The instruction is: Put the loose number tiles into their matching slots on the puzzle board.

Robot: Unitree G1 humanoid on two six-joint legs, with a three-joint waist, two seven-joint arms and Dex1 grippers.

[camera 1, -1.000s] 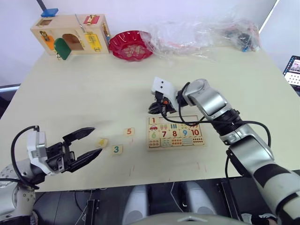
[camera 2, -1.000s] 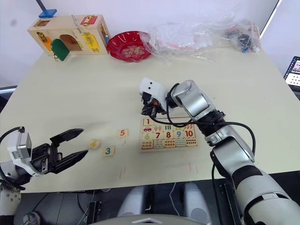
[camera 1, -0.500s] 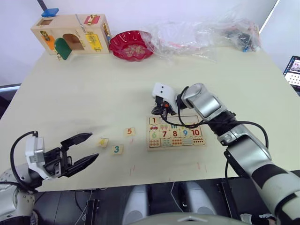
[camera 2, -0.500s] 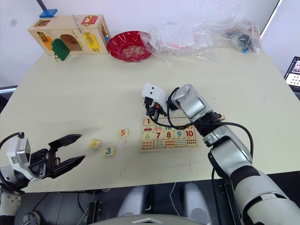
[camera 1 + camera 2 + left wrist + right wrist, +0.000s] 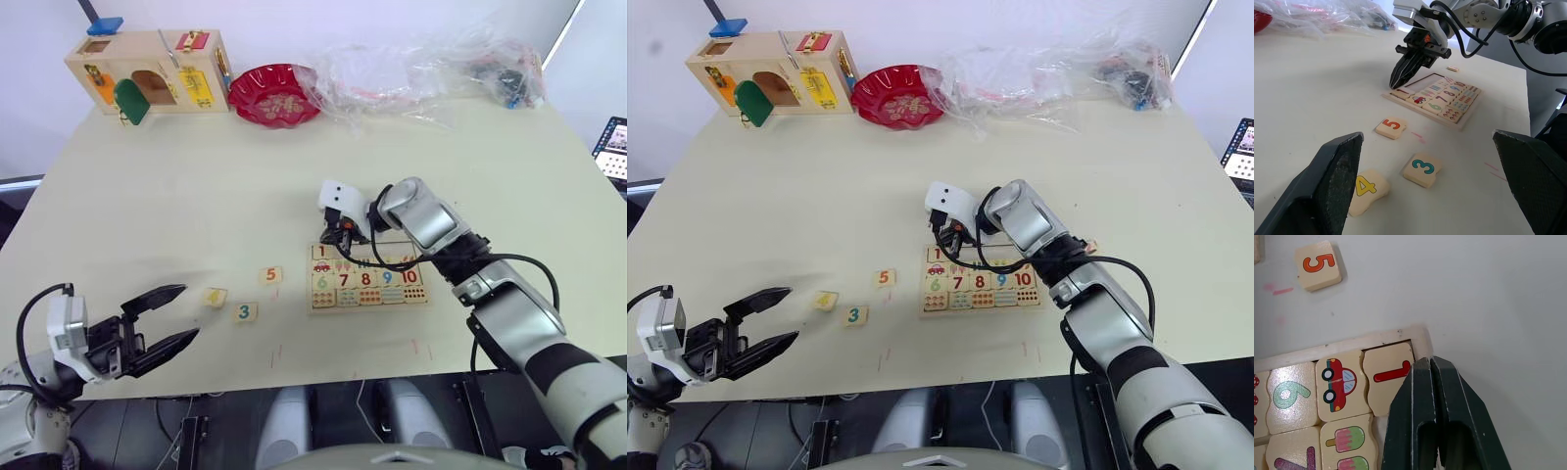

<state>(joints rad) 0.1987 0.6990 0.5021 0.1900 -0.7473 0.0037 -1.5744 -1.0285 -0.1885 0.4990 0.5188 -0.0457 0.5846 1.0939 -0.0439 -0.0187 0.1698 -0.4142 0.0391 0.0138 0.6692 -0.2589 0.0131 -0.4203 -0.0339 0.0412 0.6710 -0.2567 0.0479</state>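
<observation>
1. Your right gripper (image 5: 1430,363) has its fingers pressed together with nothing between them, tips at the far left corner of the puzzle board (image 5: 367,279), beside the seated tile 1 (image 5: 1391,376).
2. Your left gripper (image 5: 176,315) hangs over the table's (image 5: 196,196) near left edge, jaws wide apart and empty.
3. Tile 5 (image 5: 270,276), tile 3 (image 5: 245,312) and tile 4 (image 5: 215,297) lie loose on the table left of the board, between it and your left gripper.
4. A small tile (image 5: 1452,69) lies on the table to the right of the board; you cannot read its number.
</observation>
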